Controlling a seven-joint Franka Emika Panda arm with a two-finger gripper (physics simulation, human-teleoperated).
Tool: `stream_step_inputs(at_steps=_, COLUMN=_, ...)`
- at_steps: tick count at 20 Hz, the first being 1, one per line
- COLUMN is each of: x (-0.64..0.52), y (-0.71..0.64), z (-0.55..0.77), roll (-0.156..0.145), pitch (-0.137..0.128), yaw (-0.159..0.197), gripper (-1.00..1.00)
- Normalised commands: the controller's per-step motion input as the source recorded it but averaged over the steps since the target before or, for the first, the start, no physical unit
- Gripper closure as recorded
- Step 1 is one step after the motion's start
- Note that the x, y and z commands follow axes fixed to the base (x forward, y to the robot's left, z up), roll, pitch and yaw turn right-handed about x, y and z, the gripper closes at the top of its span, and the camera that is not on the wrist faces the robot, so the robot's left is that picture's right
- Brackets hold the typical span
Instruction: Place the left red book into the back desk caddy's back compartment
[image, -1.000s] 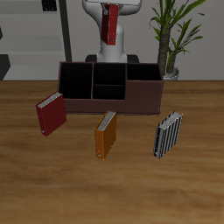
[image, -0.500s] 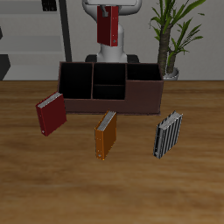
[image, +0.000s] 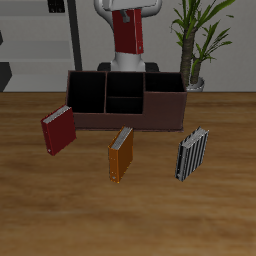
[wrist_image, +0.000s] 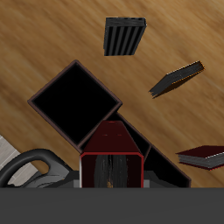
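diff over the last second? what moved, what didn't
The left red book, held above the back desk caddy, shifted slightly and turned a little in the gripper; it is not in the back compartment yet. Nothing was let go. The maroon book, orange book and striped book stayed put on the table.

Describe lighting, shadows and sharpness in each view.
Exterior view: soft even light, no glare; no visible shadows under the orange book and striped book; low-resolution but evenly sharp. Wrist view: the caddy's cells render flat black; the left red book fills the foreground, strongly foreshortened.
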Motion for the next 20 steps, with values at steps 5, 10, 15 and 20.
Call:
stream_step_inputs(at_steps=5, x=-0.07, y=-0.03, z=-0.13, roll=-0.021, pitch=0.046, yaw=0.166, gripper=1.00)
stream_step_inputs(at_steps=10, x=-0.02, y=-0.04, z=-0.03, roll=-0.016, pitch=0.008, yaw=0.091, gripper=1.00)
stream_step_inputs(at_steps=15, x=0.02, y=-0.03, z=-0.02, roll=-0.016, pitch=0.003, yaw=0.130, gripper=1.00)
stream_step_inputs(at_steps=20, x=0.08, y=-0.04, z=-0.08, roll=-0.020, pitch=0.022, yaw=0.121, gripper=1.00)
